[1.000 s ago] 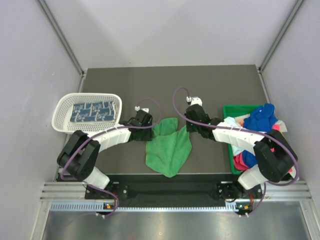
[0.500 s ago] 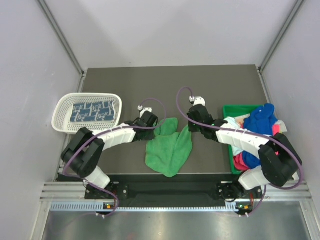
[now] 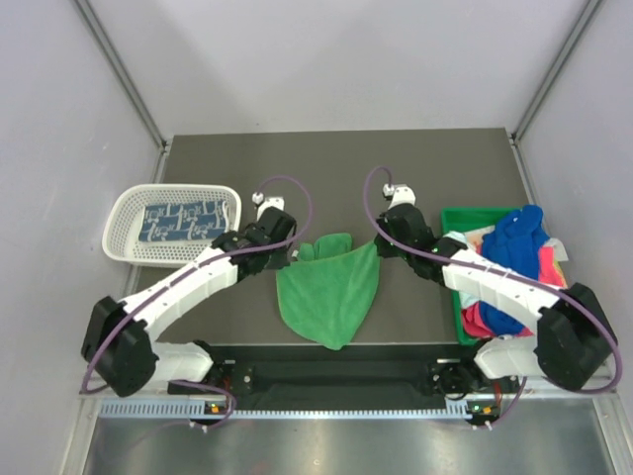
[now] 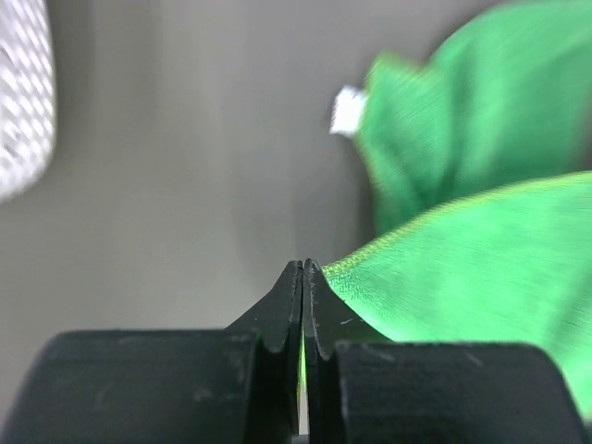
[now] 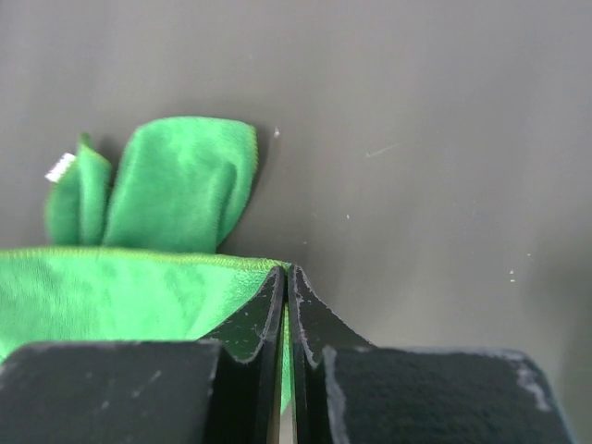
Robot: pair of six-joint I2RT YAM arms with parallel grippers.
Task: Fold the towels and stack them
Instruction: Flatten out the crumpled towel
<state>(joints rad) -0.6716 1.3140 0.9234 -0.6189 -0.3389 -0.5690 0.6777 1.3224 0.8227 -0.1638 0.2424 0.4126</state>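
A green towel (image 3: 331, 287) lies in the middle of the dark table, its top edge stretched between my two grippers and its lower part tapering to a point toward the near edge. My left gripper (image 3: 290, 253) is shut on the towel's upper left corner (image 4: 444, 277). My right gripper (image 3: 380, 245) is shut on the upper right corner (image 5: 120, 287). A folded flap with a white tag (image 4: 349, 109) sticks out beyond the stretched edge. A blue-and-white patterned towel (image 3: 183, 220) lies folded in the white mesh basket (image 3: 124, 213).
A green plastic bin (image 3: 463, 214) at the right holds a heap of towels, royal blue (image 3: 519, 235) on top and pink/red (image 3: 476, 319) nearer the front. Grey walls close in the table on both sides. Bare dark tabletop (image 3: 336, 163) lies behind the towel.
The left gripper closed on the towel's left corner. Both grippers then rose, pulling the bunched top edge out into a straight line.
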